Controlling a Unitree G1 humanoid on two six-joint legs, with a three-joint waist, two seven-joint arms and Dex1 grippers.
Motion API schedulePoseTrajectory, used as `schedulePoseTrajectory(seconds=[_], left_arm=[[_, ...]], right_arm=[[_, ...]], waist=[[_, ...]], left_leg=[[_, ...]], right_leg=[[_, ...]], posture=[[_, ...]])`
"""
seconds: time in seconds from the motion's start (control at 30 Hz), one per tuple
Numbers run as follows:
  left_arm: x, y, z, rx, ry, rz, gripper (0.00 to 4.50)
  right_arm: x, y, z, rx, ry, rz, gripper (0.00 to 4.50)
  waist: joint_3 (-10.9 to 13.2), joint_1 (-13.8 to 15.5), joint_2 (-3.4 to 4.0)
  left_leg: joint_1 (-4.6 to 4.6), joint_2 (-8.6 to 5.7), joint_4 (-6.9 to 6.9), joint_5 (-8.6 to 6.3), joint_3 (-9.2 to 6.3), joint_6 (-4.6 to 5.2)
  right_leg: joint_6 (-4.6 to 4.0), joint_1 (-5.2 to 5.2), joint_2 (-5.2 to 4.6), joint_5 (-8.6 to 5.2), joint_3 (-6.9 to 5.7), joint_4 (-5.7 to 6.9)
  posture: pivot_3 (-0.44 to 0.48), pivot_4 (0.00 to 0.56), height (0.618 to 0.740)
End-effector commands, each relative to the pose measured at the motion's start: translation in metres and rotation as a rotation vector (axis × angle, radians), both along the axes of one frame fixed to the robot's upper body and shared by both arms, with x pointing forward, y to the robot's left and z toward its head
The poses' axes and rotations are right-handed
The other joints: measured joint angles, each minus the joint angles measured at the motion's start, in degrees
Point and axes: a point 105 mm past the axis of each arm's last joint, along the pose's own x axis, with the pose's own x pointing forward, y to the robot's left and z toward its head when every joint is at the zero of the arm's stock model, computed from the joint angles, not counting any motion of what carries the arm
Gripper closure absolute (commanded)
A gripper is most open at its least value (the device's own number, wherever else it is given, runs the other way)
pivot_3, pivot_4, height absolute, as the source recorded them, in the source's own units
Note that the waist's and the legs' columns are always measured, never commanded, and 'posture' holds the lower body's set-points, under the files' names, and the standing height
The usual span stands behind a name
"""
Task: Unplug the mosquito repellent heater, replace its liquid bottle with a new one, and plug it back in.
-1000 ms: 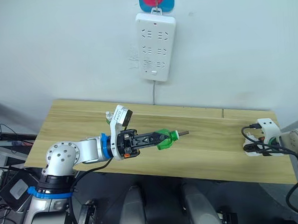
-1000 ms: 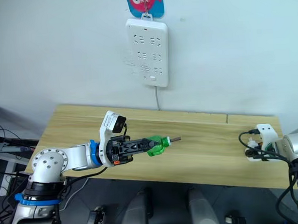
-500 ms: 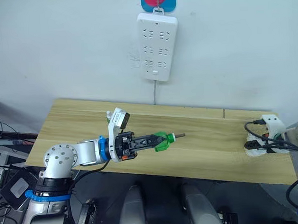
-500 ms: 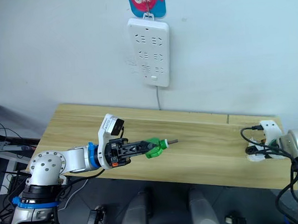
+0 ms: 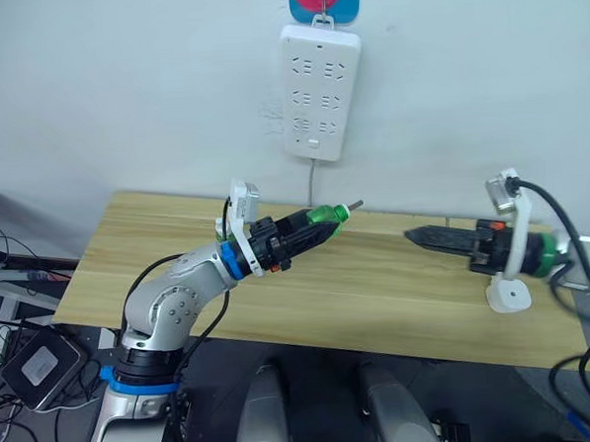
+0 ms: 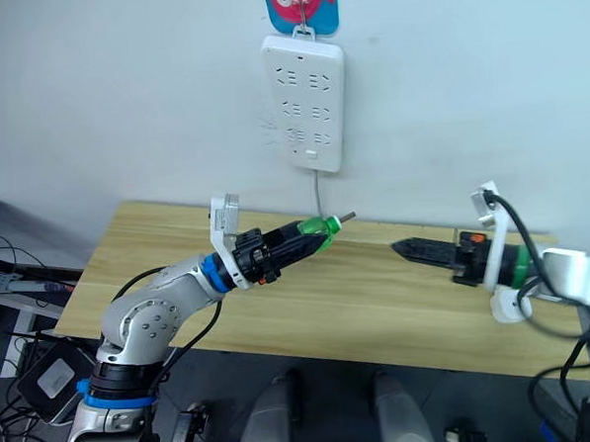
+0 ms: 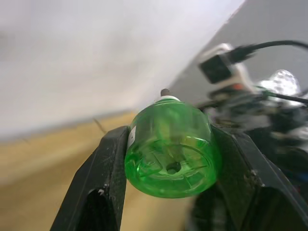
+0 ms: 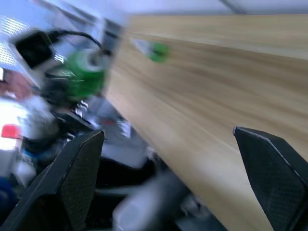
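Note:
A green liquid bottle (image 5: 321,217) with a thin wick at its tip is held up over the table's back edge, pointing to the right. My left gripper (image 5: 305,227) is shut on it, and its black fingers (image 7: 103,183) press both sides of the bottle's base (image 7: 168,151). The white mosquito repellent heater (image 5: 510,294) lies on the wooden table (image 5: 378,296) near its right end. Above the table, just left of the heater, my right gripper (image 5: 421,236) points toward the middle. It is open, its fingers (image 8: 82,168) spread wide with nothing between them.
A long white power strip (image 5: 320,76) hangs on the wall from a fish-shaped hook (image 5: 325,0), its cord dropping behind the table. Black cables (image 5: 547,208) loop around my right wrist.
My left gripper has moved the bottle toward the wall. My right gripper has left the heater, risen and swung left.

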Motion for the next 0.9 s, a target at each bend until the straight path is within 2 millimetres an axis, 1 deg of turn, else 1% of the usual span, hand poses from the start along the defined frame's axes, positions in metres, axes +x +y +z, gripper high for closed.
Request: schedulePoseTrajectory(seconds=[0.03,0.13,0.2,0.37,0.5,0.6,0.63,0.83,0.9], left_arm=[[-0.004,-0.008,0.006,-0.004,-0.071,-0.032,2.25],[-0.010,-0.012,0.005,-0.003,-0.073,-0.063,2.25],[-0.014,-0.014,0.006,-0.009,-0.076,-0.082,2.25],[-0.017,-0.018,0.008,-0.012,-0.083,-0.108,2.25],[-0.018,-0.018,0.009,-0.015,-0.080,-0.117,2.25],[-0.019,-0.019,0.007,-0.013,-0.077,-0.117,2.25],[-0.019,-0.019,0.007,-0.013,-0.077,-0.116,2.25],[-0.019,-0.021,0.007,-0.017,-0.078,-0.118,2.25],[-0.019,-0.021,0.007,-0.016,-0.079,-0.120,2.25]], right_arm=[[-0.003,0.026,0.021,0.127,-0.052,-0.083,0.03],[-0.001,0.047,0.023,0.182,-0.035,-0.132,0.03],[0.001,0.056,0.024,0.204,-0.016,-0.150,0.03],[0.005,0.072,0.027,0.246,0.023,-0.164,0.03],[0.006,0.079,0.027,0.267,0.045,-0.167,0.03],[0.007,0.081,0.029,0.287,0.055,-0.171,0.55],[0.006,0.082,0.029,0.293,0.052,-0.163,0.86],[0.005,0.084,0.033,0.320,0.052,-0.166,3.13],[0.006,0.083,0.033,0.323,0.057,-0.179,3.64]], waist=[[0.00,-0.34,0.00],[-0.01,-0.91,0.01],[-0.01,-1.25,0.01],[-0.01,-1.68,0.01],[-0.01,-1.70,0.02],[-0.01,-1.70,0.02],[-0.01,-1.70,0.02],[-0.01,-1.69,0.02],[-0.01,-1.70,0.02]], left_leg=[[0.00,0.00,0.00,0.00,0.01,0.00],[0.03,0.04,0.02,0.01,0.00,0.00],[0.05,0.10,0.02,0.01,-0.03,-0.01],[0.04,0.10,0.01,0.01,-0.03,-0.01],[0.04,0.10,0.00,0.01,-0.05,-0.01],[0.04,0.10,0.00,0.01,-0.05,-0.01],[0.04,0.10,0.00,0.01,-0.05,-0.01],[0.04,0.10,0.00,0.01,-0.05,-0.01],[0.05,0.11,0.00,0.01,-0.05,0.00]], right_leg=[[0.01,-0.01,0.00,0.00,0.00,0.01],[0.02,-0.03,0.03,-0.01,0.00,0.06],[0.03,-0.03,0.07,-0.02,-0.03,0.08],[0.01,-0.04,0.07,-0.01,-0.03,0.10],[0.00,-0.04,0.07,-0.01,-0.05,0.10],[0.00,-0.04,0.06,0.00,-0.05,0.10],[0.00,-0.04,0.06,0.00,-0.04,0.10],[0.00,-0.04,0.06,0.00,-0.05,0.10],[0.00,-0.04,0.07,0.00,-0.05,0.10]], posture=[[-0.091,0.285,0.740],[-0.086,0.280,0.740],[-0.086,0.282,0.740],[-0.081,0.290,0.740],[-0.079,0.293,0.740],[-0.079,0.295,0.740],[-0.079,0.295,0.740],[-0.079,0.295,0.740],[-0.079,0.295,0.740]])
